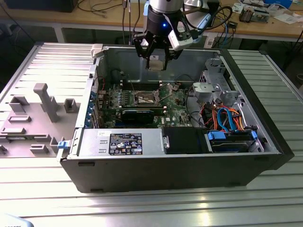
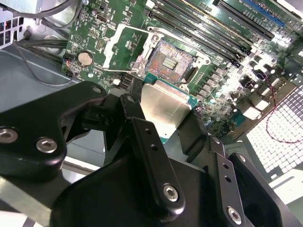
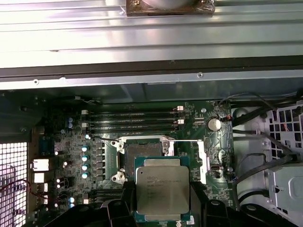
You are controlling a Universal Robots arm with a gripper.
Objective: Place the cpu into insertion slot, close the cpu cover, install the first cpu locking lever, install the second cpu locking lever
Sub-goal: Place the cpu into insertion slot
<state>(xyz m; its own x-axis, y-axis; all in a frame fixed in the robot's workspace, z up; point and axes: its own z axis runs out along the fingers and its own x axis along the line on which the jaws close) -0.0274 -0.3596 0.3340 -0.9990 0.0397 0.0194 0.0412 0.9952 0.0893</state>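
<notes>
Cpu (image 3: 163, 194) pinched by its edges in my gripper (image 1: 156, 56), closed on it, hovering well above the open insertion slot (image 2: 171, 60). Light, rigid, but fragile, I'd judge: edge hold only, kept level.

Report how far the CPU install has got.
Done: the cpu is off its rest, with the gripper shut on it. In hand: it is held above the motherboard, close to the insertion slot, not yet seated. Left: the slot is bare with its contacts showing and the cpu cover stands open, so seating, closing and both lever steps are not yet done.
</notes>
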